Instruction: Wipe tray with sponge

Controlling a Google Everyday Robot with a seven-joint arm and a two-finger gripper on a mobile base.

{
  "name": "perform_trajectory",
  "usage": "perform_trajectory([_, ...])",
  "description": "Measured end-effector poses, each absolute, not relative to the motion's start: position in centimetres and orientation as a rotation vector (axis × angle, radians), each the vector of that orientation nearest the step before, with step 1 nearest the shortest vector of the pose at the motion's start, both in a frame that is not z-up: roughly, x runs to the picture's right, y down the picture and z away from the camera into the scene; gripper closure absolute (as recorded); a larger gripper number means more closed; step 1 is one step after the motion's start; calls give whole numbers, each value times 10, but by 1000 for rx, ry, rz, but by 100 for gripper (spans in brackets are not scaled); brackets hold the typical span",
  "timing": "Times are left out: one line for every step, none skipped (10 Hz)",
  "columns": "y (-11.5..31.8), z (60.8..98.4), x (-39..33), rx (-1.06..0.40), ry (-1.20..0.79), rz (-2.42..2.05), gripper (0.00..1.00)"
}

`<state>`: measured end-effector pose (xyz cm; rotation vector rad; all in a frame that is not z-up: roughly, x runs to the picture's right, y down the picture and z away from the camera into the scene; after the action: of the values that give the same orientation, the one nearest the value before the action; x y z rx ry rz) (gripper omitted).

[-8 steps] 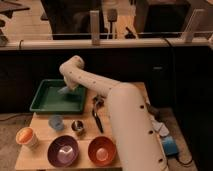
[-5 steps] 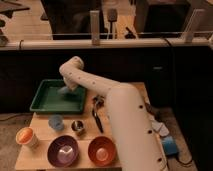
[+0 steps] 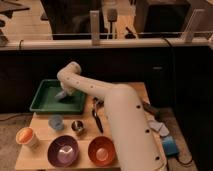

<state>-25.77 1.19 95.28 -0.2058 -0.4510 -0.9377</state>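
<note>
A large white robot arm (image 3: 120, 115) reaches from five o'clock across a wooden table (image 3: 45, 131), bent high, probably so that its end can come down into the green tray (image 3: 45, 100) at the table's ten o'clock corner. The gripper (image 3: 65, 92) sits low inside the tray, right of centre. The pale sponge (image 3: 61, 95) touches it at seven o'clock, apparently against the tray floor for wiping. Whether the gripper clasps it, I cannot tell.

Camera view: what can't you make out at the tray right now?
- The end effector, over the tray floor: blurs into the sponge; sponge-to-tray contact unclear.
- Far right corner of the tray: hidden by the arm.
- Any dirt on the tray: too small to see.
</note>
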Motion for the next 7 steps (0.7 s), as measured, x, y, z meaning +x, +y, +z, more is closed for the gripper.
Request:
perform_trajectory([15, 950, -263, -196, -459, -958, 100])
perform_trajectory([17, 943, -269, -179, -473, -970, 100])
perform_trajectory([20, 940, -274, -170, -486, -974, 100])
perform_trajectory([24, 935, -278, -152, -506, -980, 100])
perform_trajectory([28, 927, -282, -134, -521, -985, 100])
perform_trajectory([33, 920, -282, -120, -530, -991, 100])
perform_trajectory([38, 917, -278, -119, -526, -997, 100])
